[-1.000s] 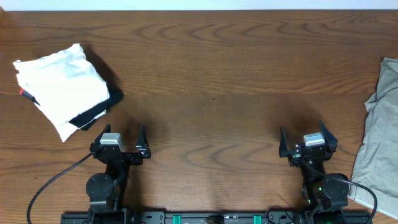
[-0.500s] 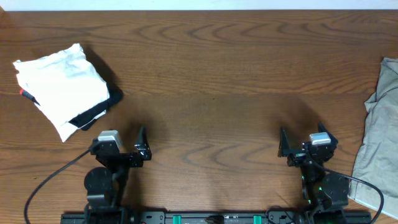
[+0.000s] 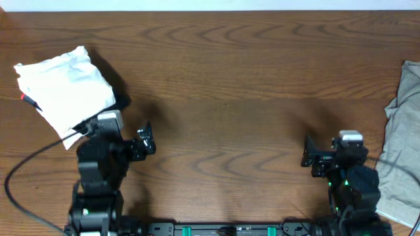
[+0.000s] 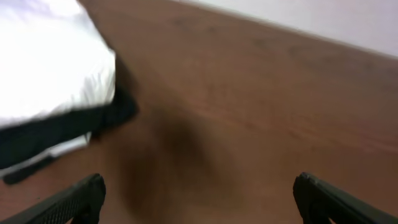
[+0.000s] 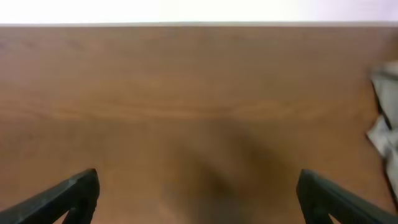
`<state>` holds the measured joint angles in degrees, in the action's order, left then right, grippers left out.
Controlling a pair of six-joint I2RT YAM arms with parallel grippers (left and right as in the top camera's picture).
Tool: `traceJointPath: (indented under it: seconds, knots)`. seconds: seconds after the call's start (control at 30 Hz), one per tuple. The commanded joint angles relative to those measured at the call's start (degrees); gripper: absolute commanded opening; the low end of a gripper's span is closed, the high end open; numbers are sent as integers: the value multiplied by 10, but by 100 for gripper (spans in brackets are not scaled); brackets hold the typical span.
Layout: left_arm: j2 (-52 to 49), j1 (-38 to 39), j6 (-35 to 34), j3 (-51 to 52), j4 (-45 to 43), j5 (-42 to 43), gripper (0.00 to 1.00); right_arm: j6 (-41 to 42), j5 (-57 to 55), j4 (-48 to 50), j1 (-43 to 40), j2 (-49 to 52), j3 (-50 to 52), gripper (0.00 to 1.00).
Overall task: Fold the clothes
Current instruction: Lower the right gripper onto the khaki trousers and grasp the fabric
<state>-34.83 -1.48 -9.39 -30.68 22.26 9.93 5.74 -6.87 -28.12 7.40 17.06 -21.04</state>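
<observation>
Both arms have lifted out of their rest pose in the last second. My left tool [image 4: 199, 186] has turned, and so has my right tool [image 5: 199, 180]. Each has its fingers spread wide and holds nothing. Beside the right arm, the greyish-khaki clothes [image 3: 401, 131] lie rumpled at the right edge of the table [image 3: 223, 78], partly out of view. I judge folding has not begun: 0 folds made. Farther off on the left, a white folded garment [image 3: 65, 95] rests on a black cloth [image 4: 56, 127].
</observation>
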Motion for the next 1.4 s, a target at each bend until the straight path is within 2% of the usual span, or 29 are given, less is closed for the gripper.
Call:
traceJointPath:
  seconds: [0.0,0.13,0.27,0.4,0.47,0.57,0.63,0.7,0.77,0.8,0.9,1.07,1.23,1.37]
  knots:
    - [-57,0,8,-64,43,1,98,40,-31,-41,-12,68,-63,99]
    - [-115,0,8,-149,145,1,98,49,-32,-134,-20,169,-151,99]
    - [-166,0,47,-236,230,1,98,49,-24,-240,-39,275,-256,99]
    - [-180,0,46,-278,255,1,98,48,25,-275,-43,351,-329,99]
    - [-176,0,46,-279,248,1,98,50,8,-279,-45,371,-337,99]
    - [-176,0,46,-279,249,1,98,159,-85,-305,-71,395,-336,98]
    - [-176,0,46,-279,251,1,98,206,-110,-325,-104,408,-336,93]
    - [-176,0,45,-279,251,1,98,223,-111,-332,-164,422,-336,81]
    - [-176,0,44,-279,250,1,98,226,-111,-332,-211,432,-336,63]
    - [-176,0,44,-279,251,1,98,230,-111,-332,-245,438,-336,48]
    - [-176,0,44,-278,252,1,98,235,-104,-332,-322,450,-336,29]
    - [-176,0,44,-278,253,1,99,236,-105,-320,-426,468,-316,17]
    - [-176,0,44,-278,253,1,91,236,-105,-252,-502,479,-238,18]
    - [-176,0,44,-278,253,1,87,291,-104,-203,-552,482,-175,19]
